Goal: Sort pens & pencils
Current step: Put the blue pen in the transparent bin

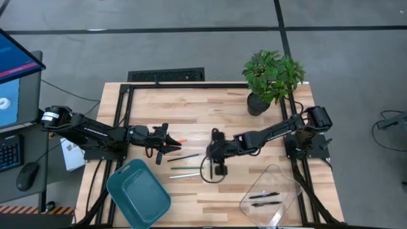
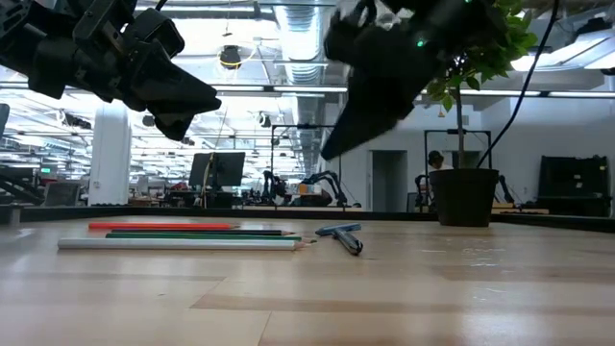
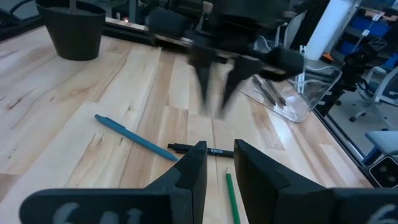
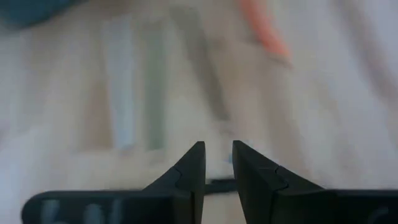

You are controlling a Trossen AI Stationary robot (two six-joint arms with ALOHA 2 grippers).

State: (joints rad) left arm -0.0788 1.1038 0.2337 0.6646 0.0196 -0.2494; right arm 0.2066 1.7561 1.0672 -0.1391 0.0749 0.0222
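Several pencils lie flat side by side on the table: an orange one, a dark one, a green one and a pale one. A blue pen and a black pen lie beyond them; two more dark pens rest in a clear container. My left gripper hovers at the pencils' left ends, narrowly open and holding nothing. My right gripper hangs slanting down over the black pen, also narrowly open and holding nothing.
A teal bin stands at the near left. The clear container sits at the near right. A potted plant stands at the far right corner. Bare wood lies in the far middle of the table.
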